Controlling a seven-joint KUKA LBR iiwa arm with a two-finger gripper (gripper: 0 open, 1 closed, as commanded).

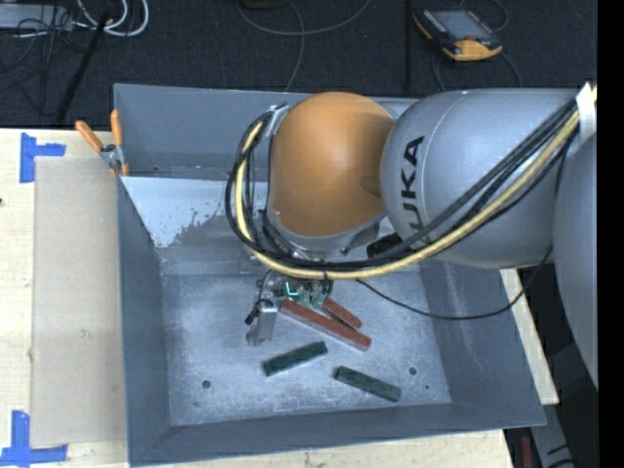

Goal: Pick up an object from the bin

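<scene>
We see the claw [264, 318] low in the bin [146, 359], close above the floor a little left of the middle, hanging under the orange cover [327, 164] on the wrist of the arm [487, 193]. Its grey metal tip points down and to the left, with a small green part just above it. We cannot tell whether the claw is released or clenched, because the cover and the wrist hide most of it from above. The nearest things are two brown bars [331, 325], lying side by side and slanting down to the right. Their left ends reach up under the claw, and from here we cannot tell whether it touches them or grips them. Just below the claw's tip a dark green bar [294, 357] lies flat on the floor, tilted up to the right and apart from the claw. A second green bar [368, 383] lies further right, near the front wall, tilted the other way and apart from the first. The floor around all four is scuffed whitish grey. On the silver arm casing beside the cover we read the dark letters "UKA" [410, 189], set on end, with any letter before them hidden. Black and yellow cables [239, 203] loop round the cover's left side and run off along the arm to the right. None of the bars carries any writing that we can read.
</scene>
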